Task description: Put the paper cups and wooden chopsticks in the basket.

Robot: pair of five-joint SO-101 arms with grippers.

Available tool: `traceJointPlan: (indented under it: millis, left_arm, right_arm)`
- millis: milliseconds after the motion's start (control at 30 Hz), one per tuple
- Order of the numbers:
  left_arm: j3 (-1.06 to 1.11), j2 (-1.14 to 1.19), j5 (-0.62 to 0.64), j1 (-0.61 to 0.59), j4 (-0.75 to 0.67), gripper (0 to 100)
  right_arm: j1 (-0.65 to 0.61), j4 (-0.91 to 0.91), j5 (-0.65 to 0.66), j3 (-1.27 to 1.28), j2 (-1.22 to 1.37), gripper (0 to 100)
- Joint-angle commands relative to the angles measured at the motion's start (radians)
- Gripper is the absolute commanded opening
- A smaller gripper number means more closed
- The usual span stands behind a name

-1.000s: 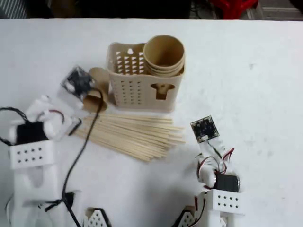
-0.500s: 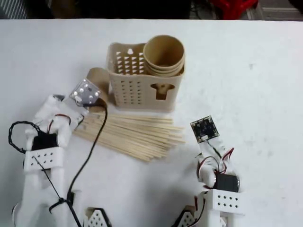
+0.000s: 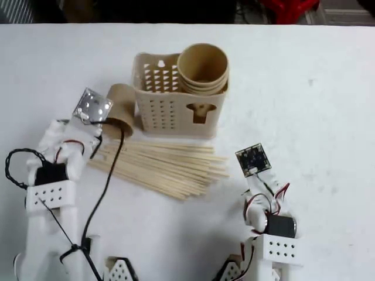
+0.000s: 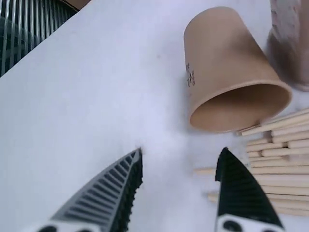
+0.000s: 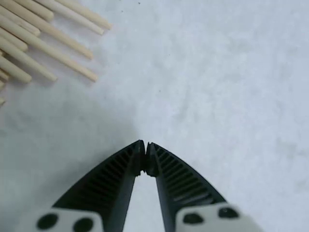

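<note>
A brown paper cup lies on its side against the left wall of the cream perforated basket. The same cup has its mouth turned toward my left gripper, which stands open just short of the rim with nothing between its fingers. Stacked paper cups stand inside the basket's right half. A bundle of wooden chopsticks lies flat in front of the basket. My right gripper is shut over bare table, beside the chopstick ends.
The white table stretches wide to the right of the basket. A black cable runs along the left arm across the chopsticks' left end. The right arm's camera board sits right of the bundle.
The left arm has swung back from over the lying cup to its left side; the cup now shows more fully. The right arm has not moved.
</note>
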Motion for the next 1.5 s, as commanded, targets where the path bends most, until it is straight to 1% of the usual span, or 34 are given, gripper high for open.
traceJointPlan:
  millis: [0,233,500,767,833,967,1067,1167,1233,1333,1467]
  left_arm:
    - [-0.112,0.03,0.006,0.016,0.04,25]
    - [-0.304,0.364,-0.014,0.016,0.071,28]
    - [-0.506,0.591,-0.005,0.038,0.068,28]
    - [-0.675,0.786,0.097,0.093,0.068,28]
    - [-0.7,0.819,0.117,0.099,0.068,25]
    - [-0.726,0.845,0.12,0.093,0.04,11]
    - [-0.746,0.839,0.12,0.091,0.055,3]
    - [-0.786,0.809,0.12,0.085,0.123,2]
    - [-0.833,0.777,0.121,0.082,0.195,2]
    - [-0.93,0.73,0.149,0.081,0.331,2]
    - [-1.112,0.685,0.203,0.081,0.565,2]
  right_arm:
    - [-0.008,-0.019,0.0,-0.006,-0.007,2.1]
    - [-0.008,-0.019,0.0,-0.006,-0.007,2.1]
    - [-0.008,-0.019,0.0,-0.006,-0.007,2.1]
    - [-0.008,-0.019,0.0,-0.006,-0.007,2.1]
    - [-0.008,-0.019,0.0,-0.006,-0.007,2.1]
    - [-0.008,-0.019,0.0,-0.006,-0.007,2.1]
    - [-0.008,-0.019,0.0,-0.006,-0.007,2.1]
    - [-0.008,-0.019,0.0,-0.006,-0.007,2.1]
    - [-0.008,-0.019,0.0,-0.006,-0.007,2.1]
    - [-0.008,-0.019,0.0,-0.006,-0.007,2.1]
    - [-0.008,-0.019,0.0,-0.006,-0.007,2.1]
